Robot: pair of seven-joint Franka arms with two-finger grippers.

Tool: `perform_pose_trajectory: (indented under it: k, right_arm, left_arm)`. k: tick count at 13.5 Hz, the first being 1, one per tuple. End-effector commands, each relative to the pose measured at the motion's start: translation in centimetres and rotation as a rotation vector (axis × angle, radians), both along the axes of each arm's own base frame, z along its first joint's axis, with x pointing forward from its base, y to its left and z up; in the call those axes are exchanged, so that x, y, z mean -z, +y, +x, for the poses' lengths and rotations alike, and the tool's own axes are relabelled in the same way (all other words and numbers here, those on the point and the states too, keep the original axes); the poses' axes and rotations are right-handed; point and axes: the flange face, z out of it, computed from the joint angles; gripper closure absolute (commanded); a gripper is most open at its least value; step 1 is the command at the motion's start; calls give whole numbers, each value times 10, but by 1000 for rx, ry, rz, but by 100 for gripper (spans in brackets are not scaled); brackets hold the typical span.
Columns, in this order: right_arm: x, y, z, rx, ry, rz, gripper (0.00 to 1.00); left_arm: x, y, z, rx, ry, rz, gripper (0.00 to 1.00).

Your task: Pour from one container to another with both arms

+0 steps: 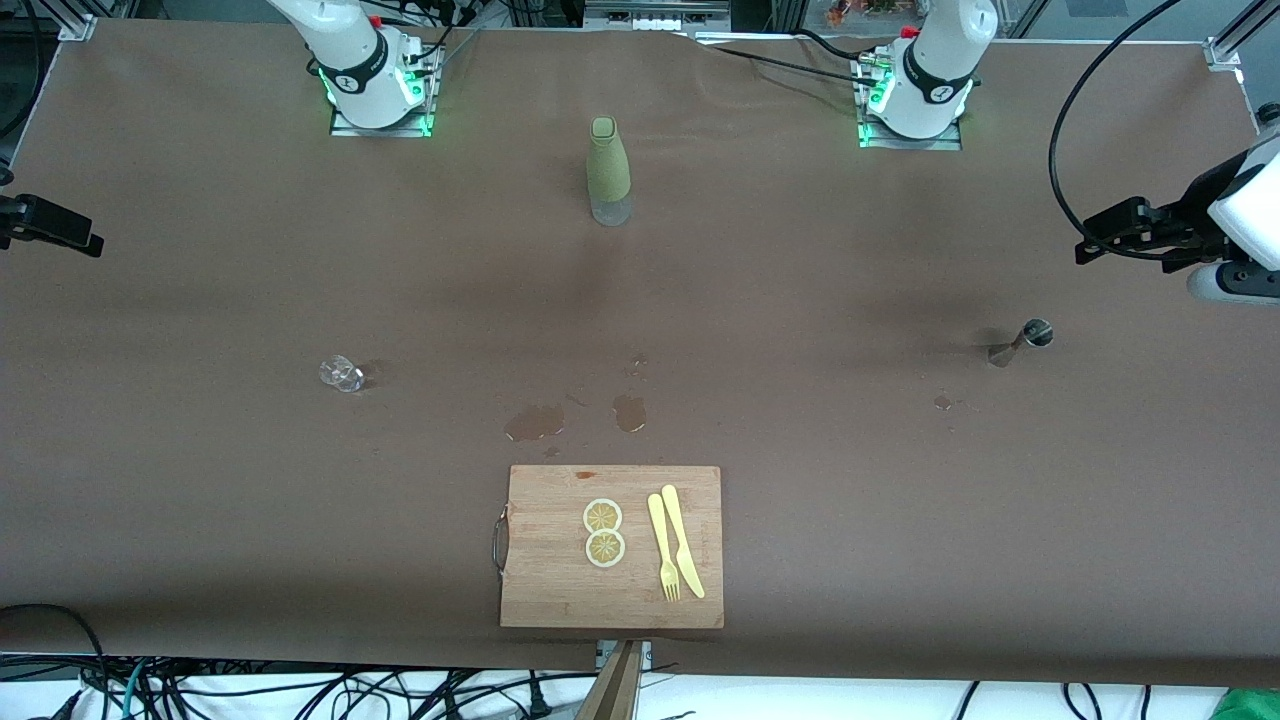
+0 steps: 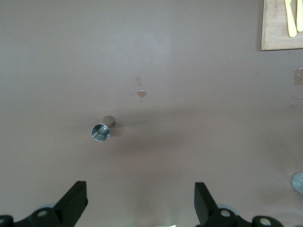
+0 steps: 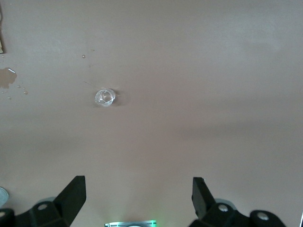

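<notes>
Here, no readable writing on green-sleeved bottle (image 1: 608,170). Left gripper (image 2: 137,203) over metal jigger (image 2: 101,131), right gripper (image 3: 137,198) over clear glass (image 3: 104,97); both fingers wide, arms mostly cut off.

Right gripper (image 1: 50,225) cut by front view edge; cutting board (image 2: 279,28) cropped in left wrist view.
</notes>
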Motion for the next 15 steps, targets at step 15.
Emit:
perform_pose_trajectory:
  k: [15]
  right_arm:
    - [6,-11,1,15,3,34,0]
  left_arm:
    - [-5,4,-3,-3,-27,52,0]
